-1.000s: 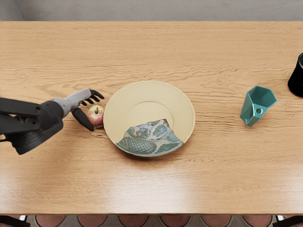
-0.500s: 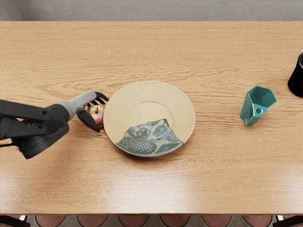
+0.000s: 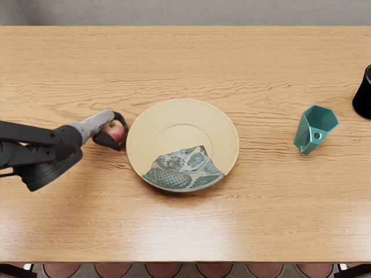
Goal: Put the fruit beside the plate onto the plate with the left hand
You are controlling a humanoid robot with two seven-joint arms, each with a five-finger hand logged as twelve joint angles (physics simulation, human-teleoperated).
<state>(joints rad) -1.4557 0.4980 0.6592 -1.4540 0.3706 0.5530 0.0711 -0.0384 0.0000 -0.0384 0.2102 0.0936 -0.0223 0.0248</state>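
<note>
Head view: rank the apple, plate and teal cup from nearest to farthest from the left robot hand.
1. apple, inside the left robot hand grasp.
2. plate, just to its right.
3. teal cup, far right side.

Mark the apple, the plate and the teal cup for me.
apple (image 3: 117, 132): head view, visible red skin.
plate (image 3: 174, 116): head view, bare cream far side.
teal cup (image 3: 303, 134): head view, outer wall.
</note>
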